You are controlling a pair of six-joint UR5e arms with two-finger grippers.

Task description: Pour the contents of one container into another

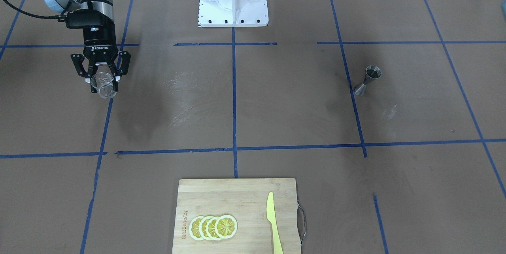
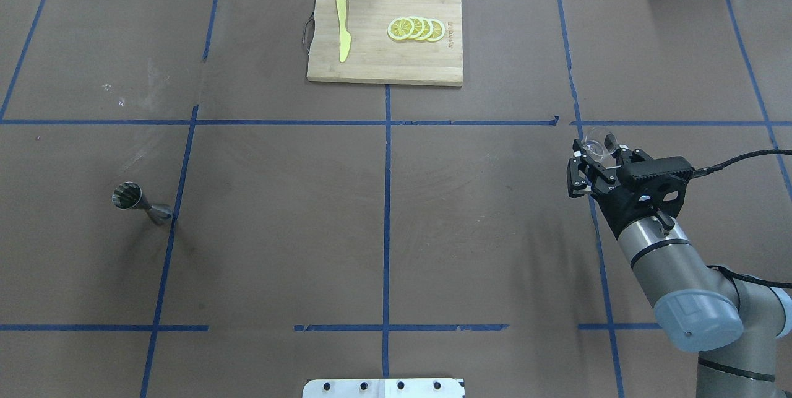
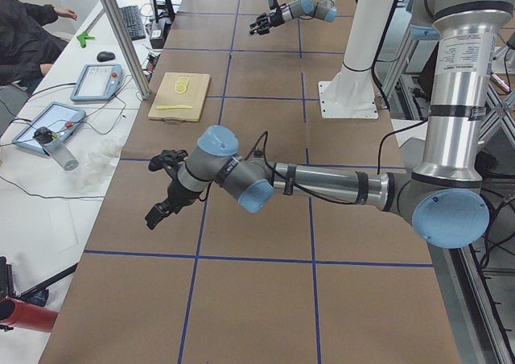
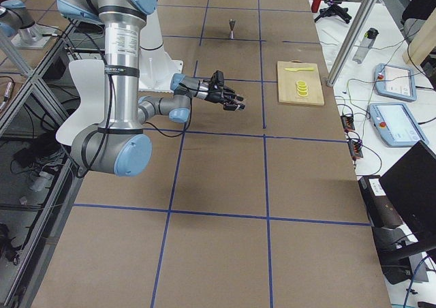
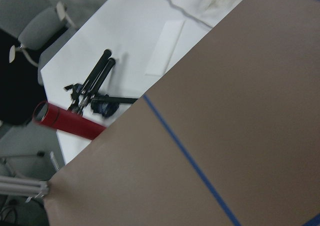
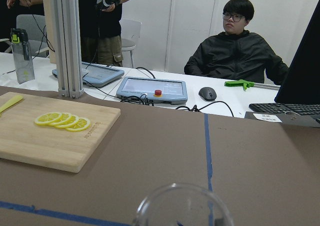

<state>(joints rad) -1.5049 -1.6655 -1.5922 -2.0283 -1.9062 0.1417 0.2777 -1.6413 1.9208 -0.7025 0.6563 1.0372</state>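
Right jaws holding cup (image 1: 103, 85), jigger (image 1: 367, 81) apart

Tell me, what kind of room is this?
Probably a robot lab: two robot arms, a table marked with blue tape, and control tablets with red stop buttons beside it.

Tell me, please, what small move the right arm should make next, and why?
Probably carry the glass beaker across the table toward the jigger, keeping it level. The right gripper is shut on the glass beaker above the table, while the jigger stands upright far off on the robot's left side.
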